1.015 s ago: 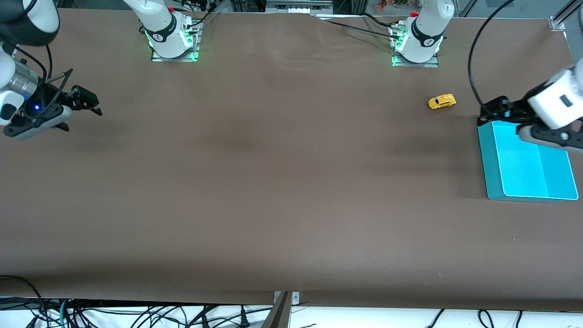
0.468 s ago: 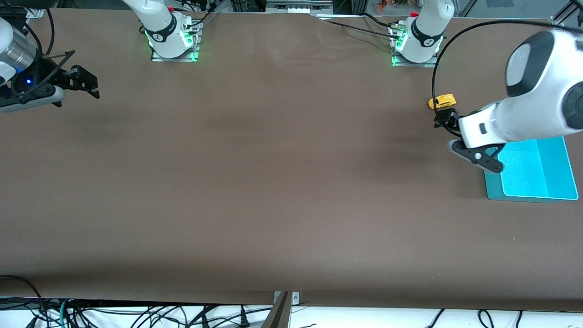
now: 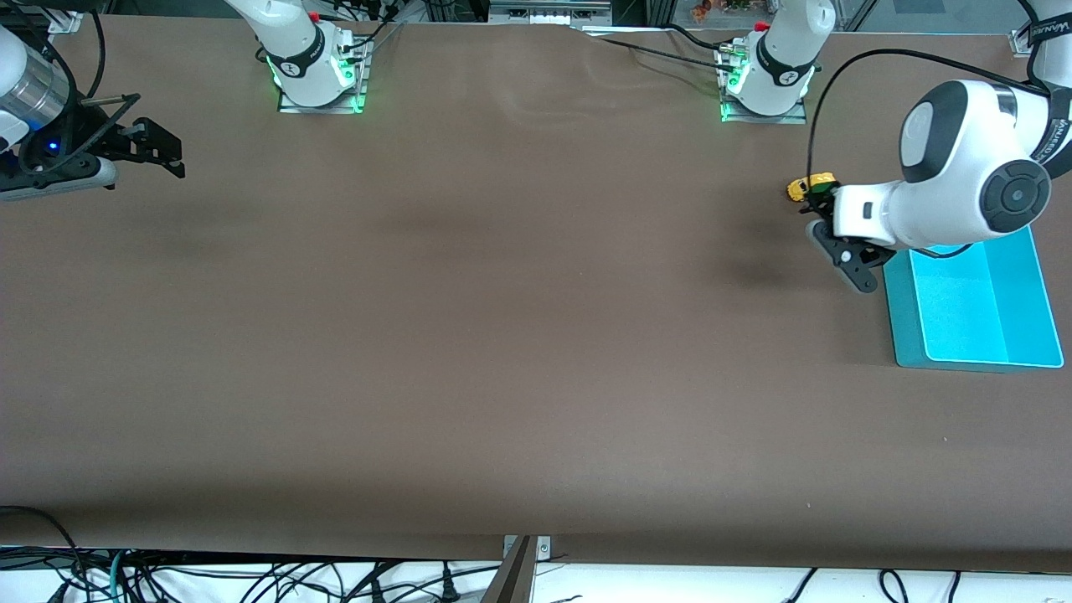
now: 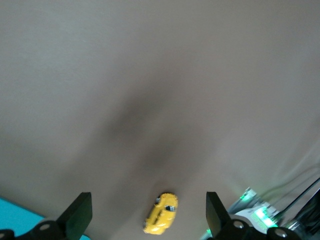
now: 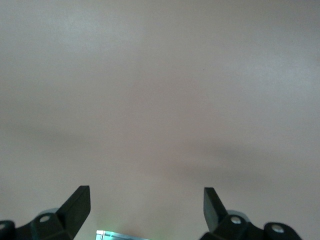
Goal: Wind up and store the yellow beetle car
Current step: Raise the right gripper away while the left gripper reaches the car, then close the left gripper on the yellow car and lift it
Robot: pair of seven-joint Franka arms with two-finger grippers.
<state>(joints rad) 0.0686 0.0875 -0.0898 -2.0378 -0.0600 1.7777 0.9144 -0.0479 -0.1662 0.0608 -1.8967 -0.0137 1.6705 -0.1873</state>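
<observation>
My left gripper (image 4: 145,215), fingers spread, hangs over the yellow beetle car (image 4: 161,220); my right gripper (image 3: 159,151), unclenched, waits at nine o'clock.

My left end effector (image 3: 822,206) hangs over the worktop (image 3: 502,335) at my left arm's end, fingers (image 4: 80,214) spread wide. The yellow beetle car (image 4: 161,214) sits on the worktop well below the two fingers, not touching either. The tray (image 3: 971,352) lies beside this end effector, nearer the front camera than the car. My right end effector (image 3: 159,151) waits over bare worktop at my right arm's end, well apart from car and tray, also spread wide.
</observation>
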